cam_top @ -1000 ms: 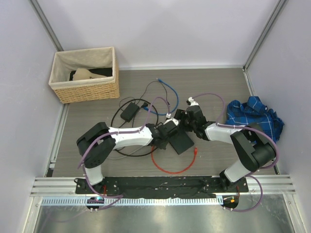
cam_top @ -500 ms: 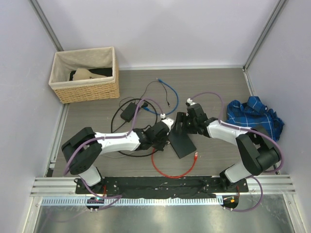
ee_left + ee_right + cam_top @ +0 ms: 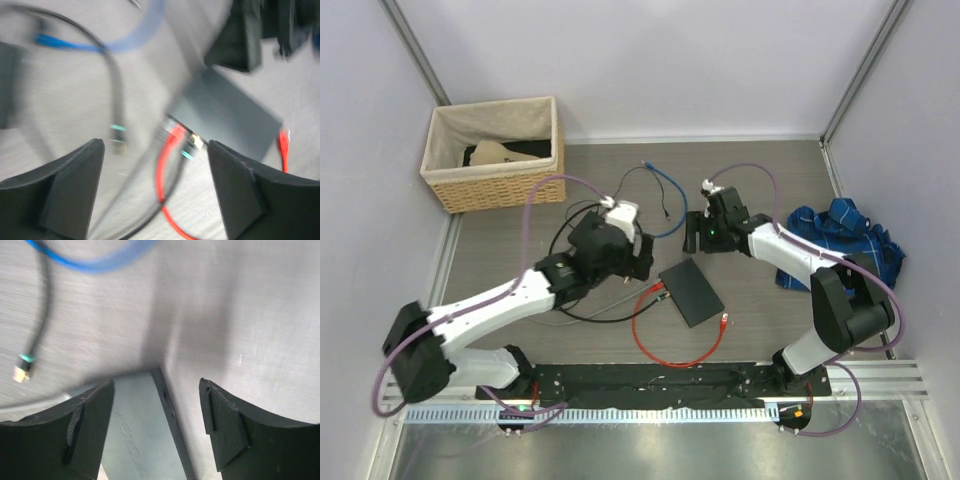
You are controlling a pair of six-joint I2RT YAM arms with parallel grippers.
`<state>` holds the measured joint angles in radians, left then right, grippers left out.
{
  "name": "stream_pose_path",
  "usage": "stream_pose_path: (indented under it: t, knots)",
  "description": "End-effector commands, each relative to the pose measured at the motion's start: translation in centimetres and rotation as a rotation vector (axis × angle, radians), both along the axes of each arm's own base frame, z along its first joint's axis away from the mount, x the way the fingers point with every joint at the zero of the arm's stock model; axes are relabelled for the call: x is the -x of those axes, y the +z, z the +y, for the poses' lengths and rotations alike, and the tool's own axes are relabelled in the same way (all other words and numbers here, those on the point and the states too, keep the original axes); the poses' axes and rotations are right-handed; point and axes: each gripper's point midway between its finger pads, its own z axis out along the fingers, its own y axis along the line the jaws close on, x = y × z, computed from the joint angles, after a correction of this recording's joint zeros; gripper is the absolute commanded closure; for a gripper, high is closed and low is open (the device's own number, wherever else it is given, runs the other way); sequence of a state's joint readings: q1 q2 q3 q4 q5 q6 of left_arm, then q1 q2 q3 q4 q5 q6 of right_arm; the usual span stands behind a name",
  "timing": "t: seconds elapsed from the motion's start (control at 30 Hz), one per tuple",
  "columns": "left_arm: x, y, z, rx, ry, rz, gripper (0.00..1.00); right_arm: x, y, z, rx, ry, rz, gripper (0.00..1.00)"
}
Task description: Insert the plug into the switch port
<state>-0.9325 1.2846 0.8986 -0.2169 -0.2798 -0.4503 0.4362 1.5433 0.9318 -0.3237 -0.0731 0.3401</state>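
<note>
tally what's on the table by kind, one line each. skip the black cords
Switch: 1
Red cable: 1
Blue cable: 1
Wicker basket: 1
Blue plaid cloth: 1
Grey cable: 1
Black power adapter: 1
Total: 7

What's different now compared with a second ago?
The left gripper opened, apparently letting go of the red plug, and drew back leftward from the switch. The right gripper, open, backed away from it too. The switch, with the plug at its edge, the basket and the blue cloth stayed put.
</note>
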Motion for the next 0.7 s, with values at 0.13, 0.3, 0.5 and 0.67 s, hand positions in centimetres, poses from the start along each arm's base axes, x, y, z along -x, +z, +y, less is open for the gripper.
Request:
stream_pose_path:
  t: [0.13,0.3,0.5,0.67]
  knots:
    - [-3.0,7.7,15.0,-0.059,0.381,-0.187,0.0,-6.3,4.2,4.1,0.028,0.321,-0.231,0.31]
    - [-3.4,7.4,20.3,-0.117,0.517,-0.253,0.0,-8.0,2.9,7.2,0.035,0.477,-0.215,0.39]
    - [-3.6,4.8,22.5,-0.243,0.585,-0.211,0.0,-8.8,-0.2,9.7,0.168,0.611,-0.193,0.46]
    - [-3.5,4.4,23.2,-0.27,0.6,-0.213,0.0,-10.1,-1.4,11.0,0.213,0.616,-0.193,0.46]
